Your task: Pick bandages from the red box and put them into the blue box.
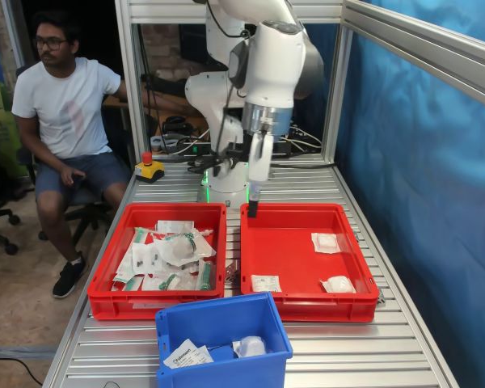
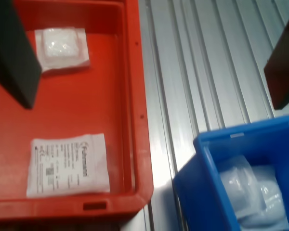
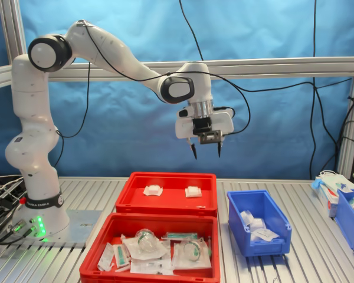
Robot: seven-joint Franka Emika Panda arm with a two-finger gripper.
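The red box (image 1: 287, 242) (image 3: 165, 205) (image 2: 135, 96) shows mostly bare floor. Two puffy white bandages (image 1: 326, 242) (image 1: 338, 284) (image 3: 153, 190) (image 3: 193, 191) lie in it; the wrist view shows one bandage (image 2: 61, 45). A flat printed packet (image 1: 266, 283) (image 2: 67, 164) lies near its wall. The blue box (image 1: 171, 325) (image 3: 236, 219) (image 2: 231, 142) stands beside it and holds white pouches (image 2: 250, 192) (image 3: 253, 224). My gripper (image 3: 205, 152) (image 1: 252, 208) (image 2: 153, 105) hangs open and empty, high above the strip of table between the red box and the blue box.
A second red crate (image 1: 105, 283) (image 3: 100, 247) crowded with green-and-white packets stands next to the red box. A man (image 1: 69, 121) sits at the first exterior view's left, near a red stop button (image 1: 148, 168). Another blue bin (image 3: 348, 215) is at the second exterior view's right.
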